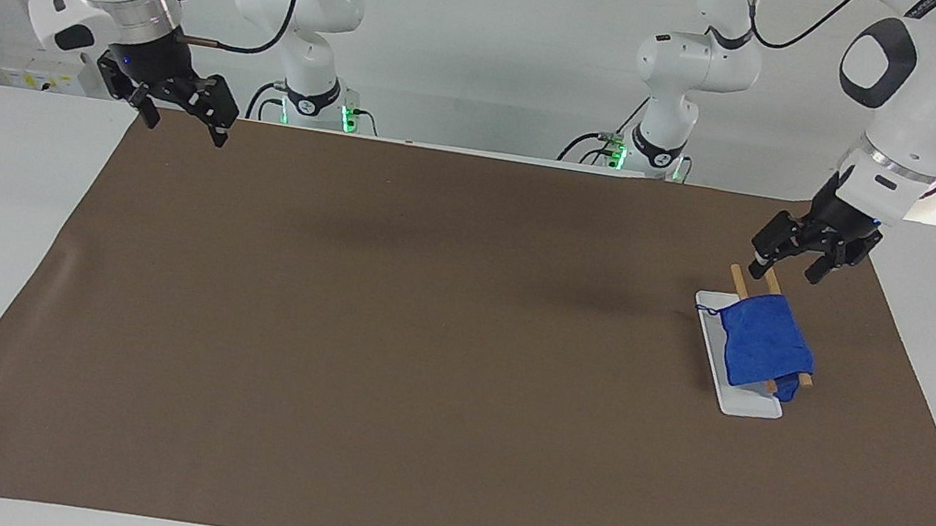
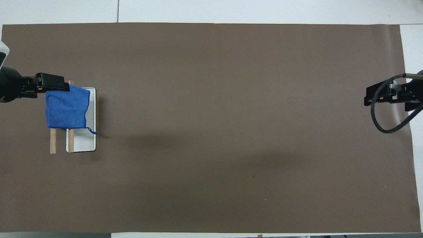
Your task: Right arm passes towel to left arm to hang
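The blue towel [image 1: 763, 340] [image 2: 66, 107] lies draped over two wooden rods [image 2: 53, 142] of a rack with a white base [image 1: 744, 402] [image 2: 82, 142], toward the left arm's end of the table. A small loop hangs from one towel corner. My left gripper [image 1: 788, 266] [image 2: 49, 88] hovers open in the air over the rack, above the towel's edge, and holds nothing. My right gripper [image 1: 185, 126] [image 2: 368, 96] waits open and empty, raised over the mat's edge at the right arm's end, its black cable looping at the wrist.
A brown mat [image 1: 419, 339] covers most of the white table. Both arm bases stand along the table edge at the robots' end.
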Robot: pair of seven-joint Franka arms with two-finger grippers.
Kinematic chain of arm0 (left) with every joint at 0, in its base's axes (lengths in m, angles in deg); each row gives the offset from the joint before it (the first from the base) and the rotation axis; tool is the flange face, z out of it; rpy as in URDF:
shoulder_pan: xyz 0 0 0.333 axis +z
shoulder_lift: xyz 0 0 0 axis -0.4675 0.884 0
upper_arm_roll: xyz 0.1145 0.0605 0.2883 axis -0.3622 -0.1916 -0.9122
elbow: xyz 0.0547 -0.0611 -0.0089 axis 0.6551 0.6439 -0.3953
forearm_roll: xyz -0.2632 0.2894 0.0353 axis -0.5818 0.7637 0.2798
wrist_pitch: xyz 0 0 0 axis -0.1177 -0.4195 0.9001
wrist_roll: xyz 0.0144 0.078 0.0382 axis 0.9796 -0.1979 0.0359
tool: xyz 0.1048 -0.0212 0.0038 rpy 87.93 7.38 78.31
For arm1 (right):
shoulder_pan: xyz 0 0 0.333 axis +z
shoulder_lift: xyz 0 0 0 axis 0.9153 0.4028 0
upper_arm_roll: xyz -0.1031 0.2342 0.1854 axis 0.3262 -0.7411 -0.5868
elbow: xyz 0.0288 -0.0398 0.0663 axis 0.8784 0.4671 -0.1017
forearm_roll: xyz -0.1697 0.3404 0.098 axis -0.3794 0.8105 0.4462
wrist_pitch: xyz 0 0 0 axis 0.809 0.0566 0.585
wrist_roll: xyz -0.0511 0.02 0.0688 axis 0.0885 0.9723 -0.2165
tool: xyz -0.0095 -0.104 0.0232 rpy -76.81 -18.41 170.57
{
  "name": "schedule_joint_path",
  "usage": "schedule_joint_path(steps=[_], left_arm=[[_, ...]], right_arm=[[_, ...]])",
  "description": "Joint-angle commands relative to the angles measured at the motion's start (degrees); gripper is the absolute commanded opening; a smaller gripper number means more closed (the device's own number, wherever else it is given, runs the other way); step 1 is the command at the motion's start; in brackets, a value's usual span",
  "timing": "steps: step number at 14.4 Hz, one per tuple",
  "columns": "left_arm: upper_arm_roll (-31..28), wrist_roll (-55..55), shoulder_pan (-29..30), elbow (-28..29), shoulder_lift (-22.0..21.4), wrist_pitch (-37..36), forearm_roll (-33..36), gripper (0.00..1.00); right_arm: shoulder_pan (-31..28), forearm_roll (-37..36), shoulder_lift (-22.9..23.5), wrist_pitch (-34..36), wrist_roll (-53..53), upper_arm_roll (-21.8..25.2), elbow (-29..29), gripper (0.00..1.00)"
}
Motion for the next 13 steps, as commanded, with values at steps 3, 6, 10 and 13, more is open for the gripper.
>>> schedule_joint_path(steps=[3,6,10,13], left_arm=[[-1.3,2.7,-0.8,-12.8,4.1,-15.1,3.0,1.00],[-1.6,7.2,1.4,-12.1,2.5,-18.6,3.0,1.00],[-1.6,7.3,1.6,-9.9,1.5,-17.9,3.1,1.00],[-1.5,9.6,1.0,-9.8,1.4,-16.0,6.4,1.00]], right_arm=[[-0.3,-0.8,-1.1,-0.6,1.4,0.1,0.9,1.00],[0.2,-1.1,-1.2,-0.8,1.4,0.1,1.0,1.00],[0.2,-1.1,-1.2,-0.5,1.4,0.1,1.0,1.00],[0.2,-1.2,-1.2,-0.7,1.3,0.1,1.0,1.00]])
